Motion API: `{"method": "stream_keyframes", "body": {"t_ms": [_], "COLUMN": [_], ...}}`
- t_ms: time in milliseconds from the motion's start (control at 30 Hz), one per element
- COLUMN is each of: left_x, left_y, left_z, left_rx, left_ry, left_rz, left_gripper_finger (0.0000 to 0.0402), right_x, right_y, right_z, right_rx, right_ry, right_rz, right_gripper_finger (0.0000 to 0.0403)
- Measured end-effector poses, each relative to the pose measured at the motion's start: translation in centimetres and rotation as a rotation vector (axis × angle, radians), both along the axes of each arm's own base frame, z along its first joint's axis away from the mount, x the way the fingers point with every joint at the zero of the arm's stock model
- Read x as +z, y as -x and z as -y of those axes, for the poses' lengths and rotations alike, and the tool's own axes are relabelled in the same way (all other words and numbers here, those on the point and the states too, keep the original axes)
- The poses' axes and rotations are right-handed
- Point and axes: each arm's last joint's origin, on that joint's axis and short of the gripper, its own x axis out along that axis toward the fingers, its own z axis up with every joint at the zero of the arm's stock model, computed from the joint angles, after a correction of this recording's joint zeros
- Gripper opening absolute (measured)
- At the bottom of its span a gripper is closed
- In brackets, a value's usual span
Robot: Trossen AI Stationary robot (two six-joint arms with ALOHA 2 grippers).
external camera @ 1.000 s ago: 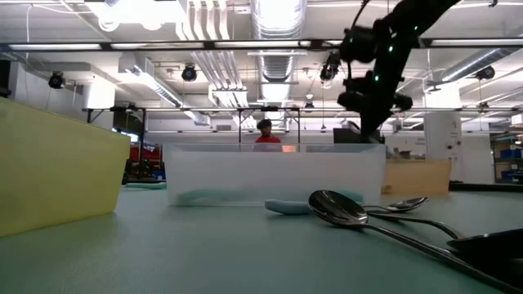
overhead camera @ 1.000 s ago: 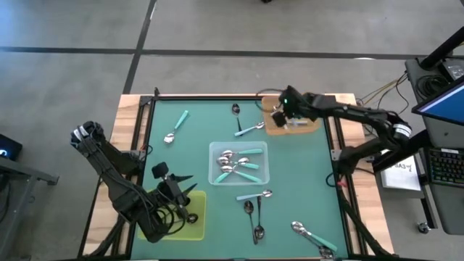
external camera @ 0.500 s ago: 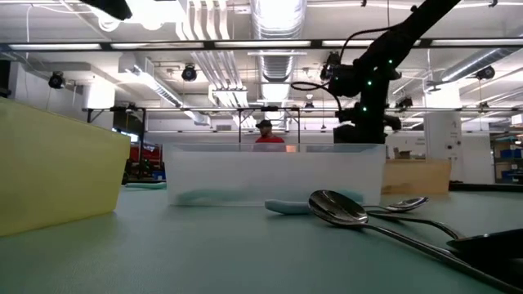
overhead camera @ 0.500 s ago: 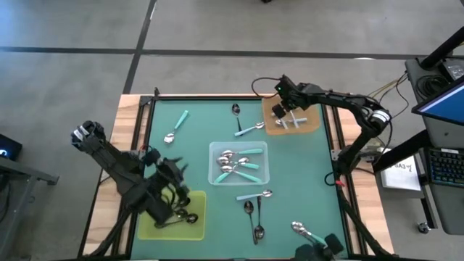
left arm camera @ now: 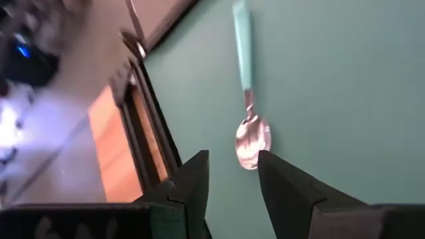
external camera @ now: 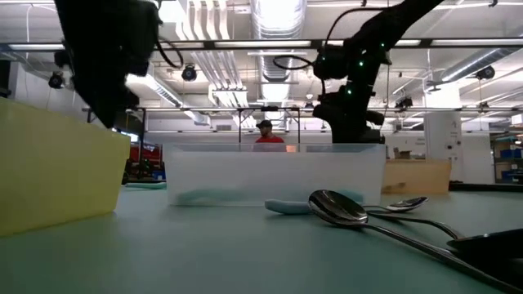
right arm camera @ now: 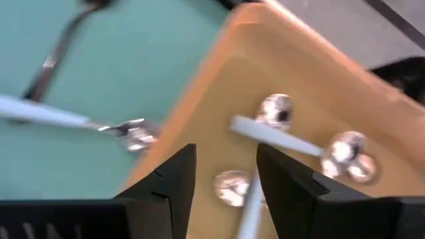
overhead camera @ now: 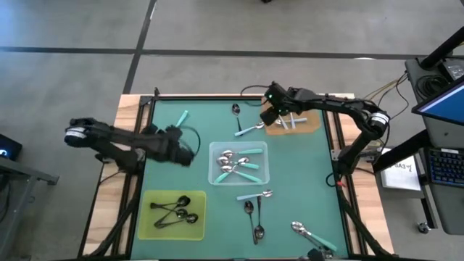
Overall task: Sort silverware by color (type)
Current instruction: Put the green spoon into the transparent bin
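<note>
Right hand [overhead camera: 272, 114] has just opened, empty, over the orange-brown tray [overhead camera: 310, 127], apparently after dropping a pale spoon [right arm camera: 282, 136] there; one more sorted.

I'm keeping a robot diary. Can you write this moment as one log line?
left tool: open, empty, near teal spoon | right tool: open, empty, over orange tray | yellow tray: dark spoons

Industrial lab hall, exposed ceiling ducts [external camera: 274, 24], strip lights, concrete floor [overhead camera: 217, 29]
</note>
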Motion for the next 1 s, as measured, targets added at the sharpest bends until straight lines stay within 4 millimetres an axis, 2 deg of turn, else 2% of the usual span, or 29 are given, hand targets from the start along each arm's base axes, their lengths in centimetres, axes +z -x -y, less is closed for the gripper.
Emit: {"method": "stream_keyframes", "body": {"t_ms": [233,367,467,633,1000], "left_x": [-2.7,-3.6,-4.1,-5.5,-9.7], "left_y": [0.6,1.8,2.5,2.2,1.4], "left_z": [-7.3,-11.6,-13.8,-15.0,-16.4], "left_rx": [0.039,0.14,0.157,0.073,0.095], "left_ry": [0.121,0.14,0.194,0.331,0.399], "left_rz": [0.165,0.256,0.303,0.303,0.163], "left_gripper_finger": [0.0115,0.0115,0.0115,0.0115,0.0111], "right_x": [0.2,0.2,0.2,0.2,0.2], "right_y": [-1.5,-1.9,-2.1,-2.0,-2.1], "right_z": [-2.6,-3.4,-3.6,-3.6,-3.8], "right_rx": [0.092,0.125,0.158,0.183,0.167], "right_ry": [0.003,0.007,0.015,0.028,0.02], "right_rz": [0.003,-0.001,-0.012,-0.026,-0.017], "right_gripper_finger": [0.0148,0.0146,0.0149,0.0152,0.0143]}}
